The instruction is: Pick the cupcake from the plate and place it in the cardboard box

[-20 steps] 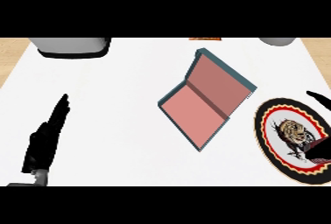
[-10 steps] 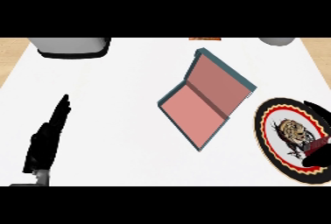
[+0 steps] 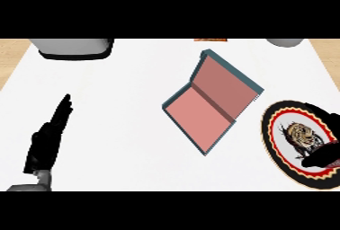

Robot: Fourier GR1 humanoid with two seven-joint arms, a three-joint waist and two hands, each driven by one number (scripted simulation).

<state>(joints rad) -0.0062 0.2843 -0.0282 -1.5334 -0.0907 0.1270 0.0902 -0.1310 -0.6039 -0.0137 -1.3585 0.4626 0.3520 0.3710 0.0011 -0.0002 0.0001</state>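
On the white counter (image 3: 133,143) you see the open cardboard box (image 3: 211,104), pink inside with teal edges, lying flat at the centre. Just right of it sits the round black-rimmed plate (image 3: 282,117) with a tiger picture. Your right hand (image 3: 325,157) covers the plate's lower right; you cannot tell its fingers' state, and the cupcake is hidden. Your left hand (image 3: 46,143) rests at lower left, fingers straight.
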